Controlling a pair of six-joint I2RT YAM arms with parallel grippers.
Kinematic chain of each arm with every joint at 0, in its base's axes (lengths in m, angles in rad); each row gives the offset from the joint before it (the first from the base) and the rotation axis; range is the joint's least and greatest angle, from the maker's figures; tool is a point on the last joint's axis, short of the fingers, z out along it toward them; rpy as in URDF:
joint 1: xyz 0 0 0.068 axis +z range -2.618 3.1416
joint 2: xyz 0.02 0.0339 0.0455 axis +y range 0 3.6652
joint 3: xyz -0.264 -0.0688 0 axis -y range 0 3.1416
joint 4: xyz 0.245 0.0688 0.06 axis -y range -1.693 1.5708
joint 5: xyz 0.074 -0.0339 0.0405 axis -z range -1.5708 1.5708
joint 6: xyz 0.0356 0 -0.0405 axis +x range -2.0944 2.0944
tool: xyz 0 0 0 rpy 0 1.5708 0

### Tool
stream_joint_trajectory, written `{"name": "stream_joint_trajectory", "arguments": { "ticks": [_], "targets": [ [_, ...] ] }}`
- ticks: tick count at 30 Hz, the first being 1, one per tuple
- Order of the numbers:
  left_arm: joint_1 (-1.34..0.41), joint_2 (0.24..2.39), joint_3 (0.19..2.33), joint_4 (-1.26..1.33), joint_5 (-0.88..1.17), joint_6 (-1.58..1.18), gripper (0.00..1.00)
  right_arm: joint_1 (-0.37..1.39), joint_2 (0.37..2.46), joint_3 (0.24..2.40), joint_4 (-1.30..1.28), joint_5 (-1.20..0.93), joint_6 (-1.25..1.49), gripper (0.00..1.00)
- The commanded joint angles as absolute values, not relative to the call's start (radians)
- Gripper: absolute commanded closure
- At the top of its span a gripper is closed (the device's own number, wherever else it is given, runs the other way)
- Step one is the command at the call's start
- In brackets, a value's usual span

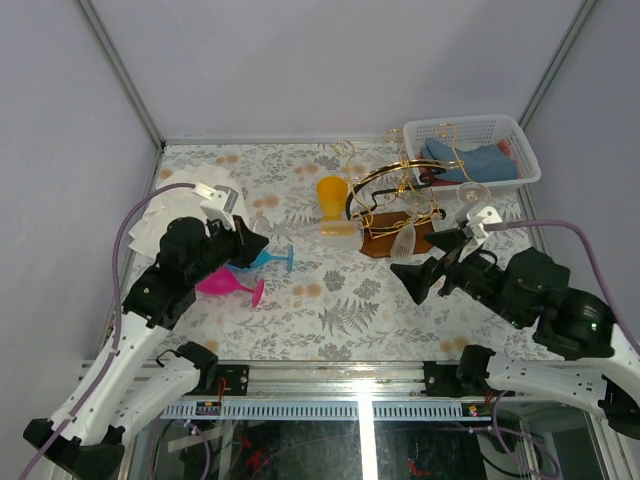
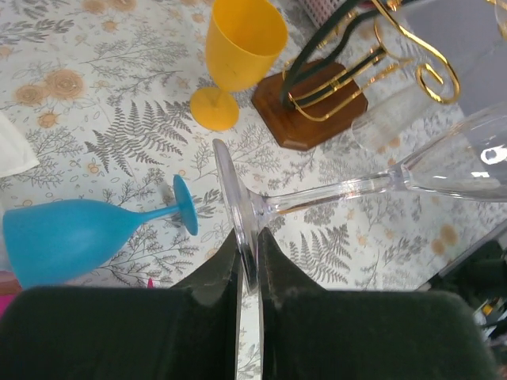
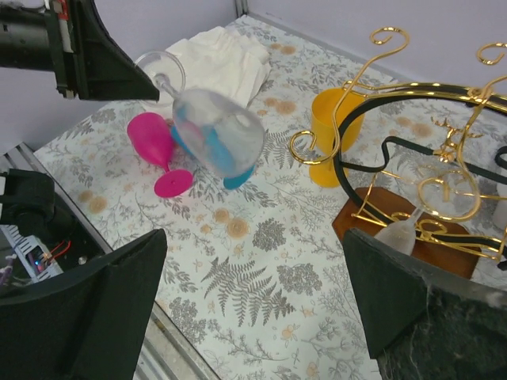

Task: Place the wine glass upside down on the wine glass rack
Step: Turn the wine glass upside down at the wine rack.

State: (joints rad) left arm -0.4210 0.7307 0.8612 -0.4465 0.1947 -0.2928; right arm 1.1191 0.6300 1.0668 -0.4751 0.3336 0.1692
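My left gripper (image 1: 255,240) is shut on the foot of a clear wine glass (image 1: 338,233) and holds it sideways above the table, bowl pointing right toward the rack. In the left wrist view the fingers (image 2: 273,261) pinch the glass's foot (image 2: 236,202), and its stem runs right to the bowl. The wine glass rack (image 1: 400,195), gold wire arms and a black bar on a brown base, stands right of centre. Another clear glass (image 1: 404,240) hangs on it, bowl down. My right gripper (image 1: 428,258) is open and empty in front of the rack. The right wrist view shows the held glass (image 3: 218,131).
A yellow cup (image 1: 332,195) stands upright just left of the rack. A blue glass (image 1: 268,258) and a pink glass (image 1: 228,285) lie on their sides under my left arm. A white cloth (image 1: 165,215) lies at far left. A white basket (image 1: 470,150) sits at back right.
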Motion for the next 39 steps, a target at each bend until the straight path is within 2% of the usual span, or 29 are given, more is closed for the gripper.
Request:
{"name": "stream_joint_trajectory", "arguments": {
  "ticks": [1,5,9,23,30,39],
  "targets": [
    [-0.537,0.746,0.919,-0.494,0.117,-0.178,1.0,1.124,0.725,1.289,-0.844,0.314,0.205,0.0],
    [-0.707,0.768,0.924,-0.524,-0.015,-0.138,1.0,1.125,0.805,1.404,-0.931,0.222,0.238,0.01],
    [-0.814,0.776,0.928,-0.524,-0.072,-0.089,1.0,1.125,0.875,1.418,-0.937,0.141,0.251,0.02],
    [-1.137,0.929,1.018,-0.566,-0.237,0.034,1.0,1.125,0.999,1.188,-0.71,-0.081,0.349,0.13],
    [-1.178,0.961,1.046,-0.566,-0.254,0.079,1.0,1.125,0.998,1.036,-0.525,-0.156,0.435,0.29],
    [-1.214,1.002,1.042,-0.571,-0.269,0.084,1.0,1.125,1.031,0.922,-0.345,-0.135,0.485,0.54]
  ]
}}
